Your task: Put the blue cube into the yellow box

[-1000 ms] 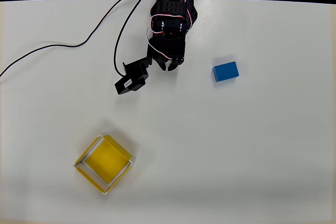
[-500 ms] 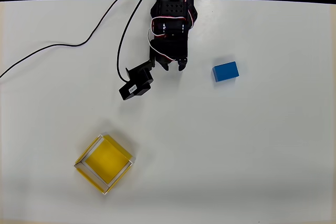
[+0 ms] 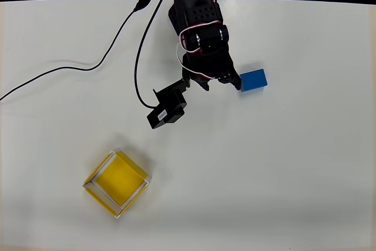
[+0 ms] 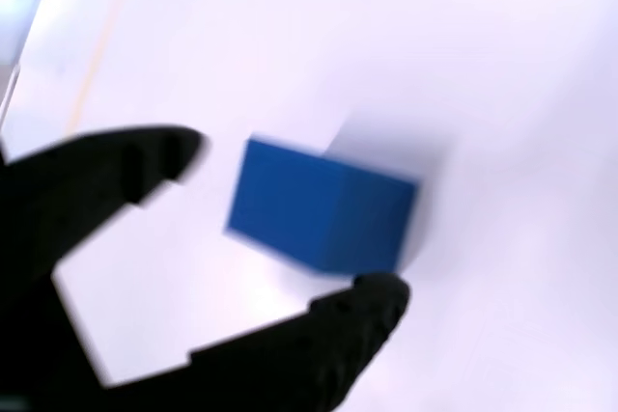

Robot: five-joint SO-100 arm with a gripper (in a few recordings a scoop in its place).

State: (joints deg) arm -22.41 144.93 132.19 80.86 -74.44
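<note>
Blue cube [image 4: 319, 214] just ahead of spread gripper [image 4: 290, 229].

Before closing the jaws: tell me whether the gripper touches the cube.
Cannot tell. In the wrist view the open gripper flanks the cube; blur hides any gap.

One blue cube [image 3: 253, 80] is lying on one white table [image 3: 282, 163]; it is also showing in the wrist view [image 4: 319, 209]. One yellow box [image 3: 117, 183] is sitting on that table. One black arm is carrying one gripper [image 3: 222, 84]. One black module [image 3: 167, 110] is hanging on one of two black cables [image 3: 70, 66].
</note>
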